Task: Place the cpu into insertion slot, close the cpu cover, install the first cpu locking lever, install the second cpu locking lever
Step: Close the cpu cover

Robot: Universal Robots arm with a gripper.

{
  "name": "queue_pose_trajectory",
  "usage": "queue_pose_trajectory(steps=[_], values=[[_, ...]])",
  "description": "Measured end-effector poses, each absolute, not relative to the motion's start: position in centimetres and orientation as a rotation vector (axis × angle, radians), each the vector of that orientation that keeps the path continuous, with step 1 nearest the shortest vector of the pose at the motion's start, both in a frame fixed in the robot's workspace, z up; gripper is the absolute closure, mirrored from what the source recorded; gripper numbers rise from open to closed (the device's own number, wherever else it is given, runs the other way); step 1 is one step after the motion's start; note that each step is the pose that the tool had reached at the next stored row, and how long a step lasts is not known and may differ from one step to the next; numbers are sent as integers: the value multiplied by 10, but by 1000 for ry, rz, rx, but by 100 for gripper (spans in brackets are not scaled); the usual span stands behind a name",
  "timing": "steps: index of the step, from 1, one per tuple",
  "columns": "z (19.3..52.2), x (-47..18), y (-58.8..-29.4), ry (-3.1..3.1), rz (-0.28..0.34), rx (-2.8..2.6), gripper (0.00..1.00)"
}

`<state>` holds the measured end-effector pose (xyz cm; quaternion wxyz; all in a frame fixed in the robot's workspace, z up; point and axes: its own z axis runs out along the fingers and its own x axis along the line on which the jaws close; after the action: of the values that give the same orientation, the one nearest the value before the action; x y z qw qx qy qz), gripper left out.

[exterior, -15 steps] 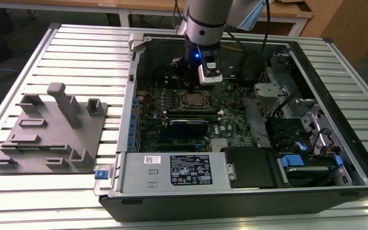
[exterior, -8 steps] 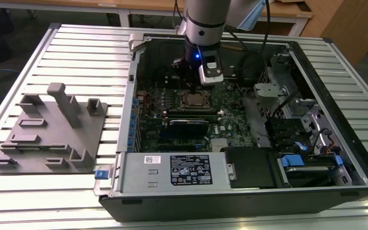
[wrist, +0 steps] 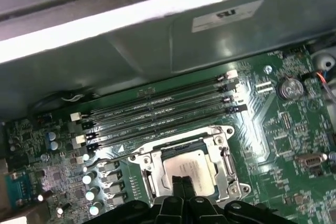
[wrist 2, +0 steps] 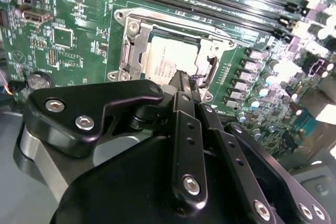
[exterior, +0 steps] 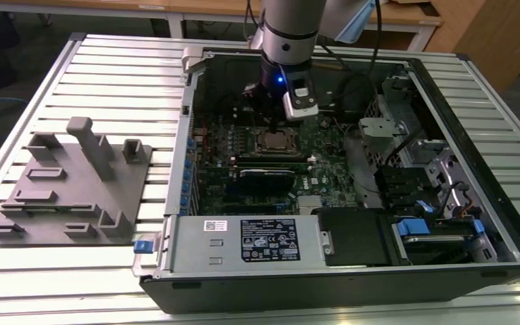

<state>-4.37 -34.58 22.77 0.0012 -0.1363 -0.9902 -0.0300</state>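
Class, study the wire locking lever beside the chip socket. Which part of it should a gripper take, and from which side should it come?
Take the locking lever by its bent, hooked end. That end seems to stand clear of the metal cover, while the straight wire lies tight along it. Coming from above looks best, since a row of capacitors stands close beside the hook.

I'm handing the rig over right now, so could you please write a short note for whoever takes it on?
Gripper: shut, nothing seen between its tips, poised at the cpu's edge. I cannot tell if it touches.
Cpu: lies in the slot, inside the open case.
Cover: down flat around the cpu.
Done: cpu placed, cover closed.
Left: the levers. One lever lies beside the slot. I cannot tell whether either is latched.
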Motion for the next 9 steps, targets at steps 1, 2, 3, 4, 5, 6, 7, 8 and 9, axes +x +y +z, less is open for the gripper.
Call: queue_pose_trajectory(steps=[1,2,3,4,5,6,7,8,9], values=[[228,-44,-346,-3113,-95,-408,90],[227,-44,-346,-3119,-96,-388,90],[227,-44,-346,-3125,-97,-369,90],[227,-44,-346,-3131,-98,-349,90],[227,-44,-346,-3137,-99,-329,90],[226,-44,-346,-3143,-100,-308,90],[226,-44,-346,-3148,-101,-285,90],[226,-44,-346,-3153,-101,-262,90],[226,-44,-346,-3157,-102,-238,90]])
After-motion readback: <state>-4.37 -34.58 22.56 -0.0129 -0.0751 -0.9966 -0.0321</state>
